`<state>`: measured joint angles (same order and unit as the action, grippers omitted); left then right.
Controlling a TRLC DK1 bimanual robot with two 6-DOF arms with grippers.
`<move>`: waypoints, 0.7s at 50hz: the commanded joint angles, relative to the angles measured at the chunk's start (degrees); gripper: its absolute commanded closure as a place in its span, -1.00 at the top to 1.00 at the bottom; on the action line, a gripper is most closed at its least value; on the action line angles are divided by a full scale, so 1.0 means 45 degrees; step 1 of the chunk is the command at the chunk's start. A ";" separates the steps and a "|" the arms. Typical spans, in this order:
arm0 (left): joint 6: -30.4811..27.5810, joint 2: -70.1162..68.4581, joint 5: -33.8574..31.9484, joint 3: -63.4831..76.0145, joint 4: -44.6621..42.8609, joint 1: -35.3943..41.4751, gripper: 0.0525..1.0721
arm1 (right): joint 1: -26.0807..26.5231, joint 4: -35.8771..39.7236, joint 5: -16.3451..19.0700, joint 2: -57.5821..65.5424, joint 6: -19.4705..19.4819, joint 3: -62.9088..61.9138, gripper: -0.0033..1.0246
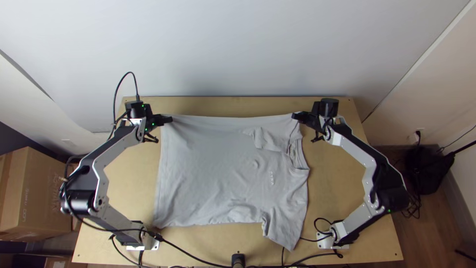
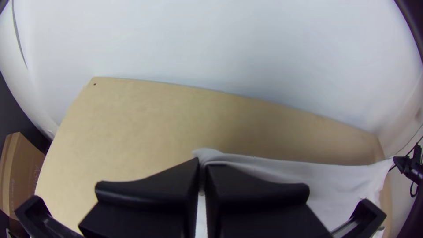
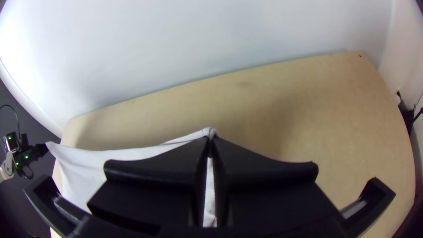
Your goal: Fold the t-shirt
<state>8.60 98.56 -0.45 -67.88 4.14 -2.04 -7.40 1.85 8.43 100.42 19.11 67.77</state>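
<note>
The light grey t-shirt [image 1: 213, 168] lies sideways on the table, its hem toward the left and its neckline toward the right. Its far edge is pulled fairly straight between the grippers; one sleeve lies flat on the body, the other points to the near right. My left gripper [image 1: 168, 119] is shut on the far hem corner; the left wrist view has the left gripper [image 2: 202, 169] pinching the cloth [image 2: 282, 169]. At the far shoulder end, my right gripper [image 1: 296, 116] is shut on the edge. In the right wrist view a fold pokes out of the right gripper [image 3: 210, 143].
Bare wooden table [image 1: 329, 173] shows around the shirt. A white wall [image 1: 238, 49] rises behind the far edge. Cables [image 1: 198, 258] run along the near edge, and a cardboard box [image 1: 44, 191] stands beyond the left side.
</note>
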 commanded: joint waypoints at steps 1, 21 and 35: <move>0.0120 0.1163 0.0021 -0.1459 0.0330 -0.0151 -0.95 | 0.0199 0.0097 -0.0036 0.1219 0.0225 0.1444 -0.95; 0.0218 0.4738 0.0021 -0.6987 0.3376 -0.0171 -0.95 | 0.0609 0.3222 -0.0036 0.5360 0.0284 0.7577 -0.95; 0.0413 0.5929 -0.0057 -0.9780 0.5994 -0.0229 -0.95 | 0.0804 0.5234 -0.0036 0.6454 0.0479 1.0038 -0.95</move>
<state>9.06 124.79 -0.67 -109.34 29.58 -2.04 -5.04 24.21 8.60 128.60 19.84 110.24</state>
